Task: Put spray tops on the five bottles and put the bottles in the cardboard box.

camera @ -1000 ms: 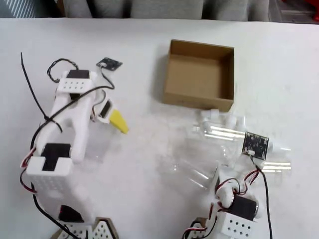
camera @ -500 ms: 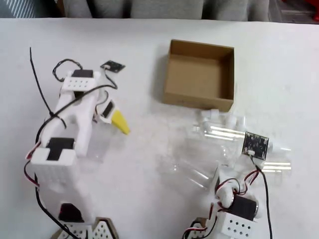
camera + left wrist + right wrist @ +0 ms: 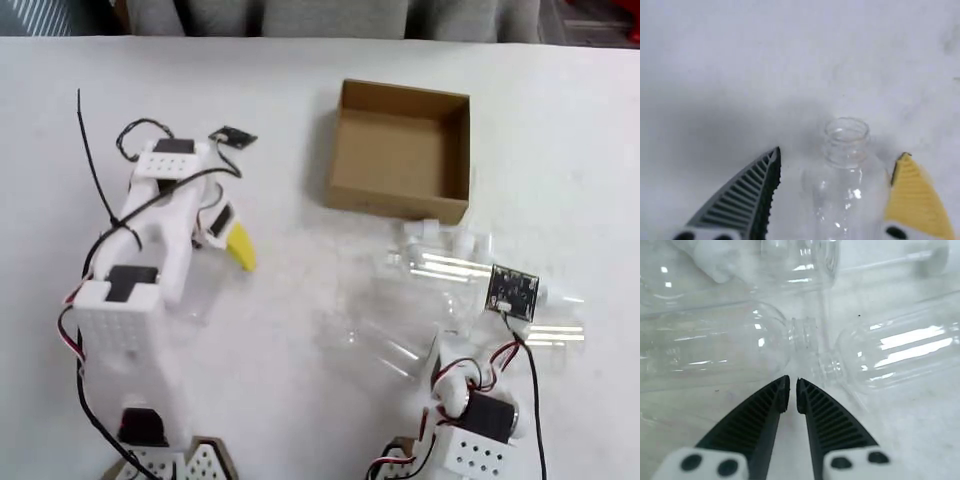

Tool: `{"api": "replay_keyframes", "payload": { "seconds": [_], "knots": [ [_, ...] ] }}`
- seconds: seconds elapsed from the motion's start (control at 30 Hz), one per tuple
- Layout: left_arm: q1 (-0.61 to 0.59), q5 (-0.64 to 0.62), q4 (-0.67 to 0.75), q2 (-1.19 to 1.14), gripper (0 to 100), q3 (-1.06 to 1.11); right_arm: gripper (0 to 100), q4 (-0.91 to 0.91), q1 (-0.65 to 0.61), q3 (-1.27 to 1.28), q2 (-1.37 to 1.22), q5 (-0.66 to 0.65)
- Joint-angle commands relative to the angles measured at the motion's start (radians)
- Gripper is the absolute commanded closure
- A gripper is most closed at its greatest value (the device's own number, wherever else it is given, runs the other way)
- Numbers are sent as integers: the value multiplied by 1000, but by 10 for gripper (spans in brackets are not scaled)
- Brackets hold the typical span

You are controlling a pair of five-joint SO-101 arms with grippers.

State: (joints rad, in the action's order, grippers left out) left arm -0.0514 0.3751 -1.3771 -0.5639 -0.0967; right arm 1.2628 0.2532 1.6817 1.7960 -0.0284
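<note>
The left arm [image 3: 150, 230] has edged to the right, and the left gripper [image 3: 840, 152] has its jaws wide on either side of a lying clear bottle [image 3: 840, 200]. The cardboard box [image 3: 400, 195] and the right gripper [image 3: 792, 390] have stayed put. That gripper's jaws are nearly closed on nothing, just short of the other bottles [image 3: 715, 345] near the box.

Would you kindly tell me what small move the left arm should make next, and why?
Probably closing the left gripper on the bottle: in the left wrist view its fingers stand open on either side of the clear body, whose neck bears no spray top, so a grasp looks ready.
</note>
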Motion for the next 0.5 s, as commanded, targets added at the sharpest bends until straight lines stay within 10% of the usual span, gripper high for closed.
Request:
{"api": "replay_keyframes", "payload": {
  "seconds": [0.0, 0.2, 0.47],
  "knots": [
    [33, 46, -32, 8, 700, -46, 981, 5, -2, 8, 5, -8],
    [35, 58, -32, 7, 905, -52, 981, 5, -2, 8, 5, -8],
    [33, 72, -29, 10, 902, -51, 981, 1, -2, 8, 5, -8]
  ]
}}
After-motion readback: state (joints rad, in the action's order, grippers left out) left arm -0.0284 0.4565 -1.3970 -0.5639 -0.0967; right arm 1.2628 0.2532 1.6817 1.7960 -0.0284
